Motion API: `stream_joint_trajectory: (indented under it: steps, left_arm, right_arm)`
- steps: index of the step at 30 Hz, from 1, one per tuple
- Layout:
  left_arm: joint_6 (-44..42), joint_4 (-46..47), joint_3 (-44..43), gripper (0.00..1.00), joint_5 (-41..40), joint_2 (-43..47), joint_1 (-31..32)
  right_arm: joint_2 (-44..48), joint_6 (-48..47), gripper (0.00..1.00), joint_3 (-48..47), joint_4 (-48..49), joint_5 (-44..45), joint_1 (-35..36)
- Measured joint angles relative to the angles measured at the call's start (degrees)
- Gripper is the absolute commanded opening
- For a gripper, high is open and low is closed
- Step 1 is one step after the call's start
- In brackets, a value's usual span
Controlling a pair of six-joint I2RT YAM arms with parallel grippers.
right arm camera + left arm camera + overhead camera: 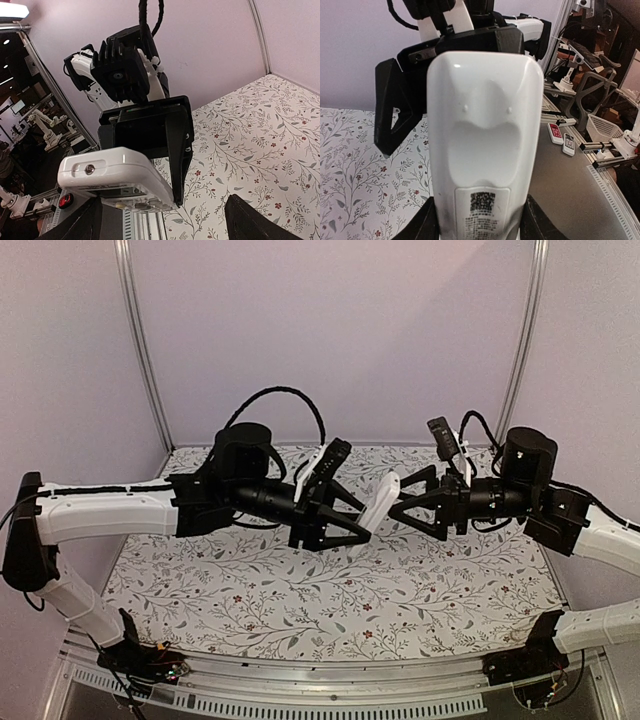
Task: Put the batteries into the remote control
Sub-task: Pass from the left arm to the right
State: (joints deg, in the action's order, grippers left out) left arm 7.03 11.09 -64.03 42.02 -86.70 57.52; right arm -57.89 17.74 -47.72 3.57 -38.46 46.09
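- Left claw point(356, 524) is pinching the remote control point(381, 500) by one end. It holds the handset in the air between the two arms, well above the flowered worktop point(250, 590).
- Right claw point(403, 504) stands spread and grips nothing. It faces the handset's free end at close range; whether either finger touches it I cannot tell.
- From the left wrist, the plain white back is turned to the camera. It shows a moulded hollow point(485, 145) with a labelled panel point(482, 210) below it, down between the pinching fingers point(417, 227).
- Handling, as I judge it: a light, stiff, hollow plastic shell, smooth enough to twist or slide in a two-finger pinch. It is best taken across its long edges, clear of the buttons and clear of the panel that likely has to come off.
- No batteries show in any view. Being small, round and slick, they would likely roll, and are best taken across the middle.
- The only container here is the battery recess. The panel appears shut, so what is inside is hidden.
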Motion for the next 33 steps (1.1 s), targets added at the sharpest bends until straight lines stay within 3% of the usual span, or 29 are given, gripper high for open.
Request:
stream_joint_trajectory:
  steps: [13,20,33]
  left_arm:
    - [3.2,6.8,1.3,0.31,4.1,0.3,0.0]
    - [5.8,7.9,3.2,0.31,2.3,0.5,-1.4]
    - [9.8,10.1,4.3,0.31,2.2,0.5,-3.3]
  right_arm:
    - [-1.5,0.0,0.85,-2.6,2.6,-1.2,2.7]
    - [-1.6,-0.6,0.86,-2.6,3.2,-2.5,4.3]
    - [-2.6,-2.8,0.8,-4.5,1.9,-1.1,4.7]
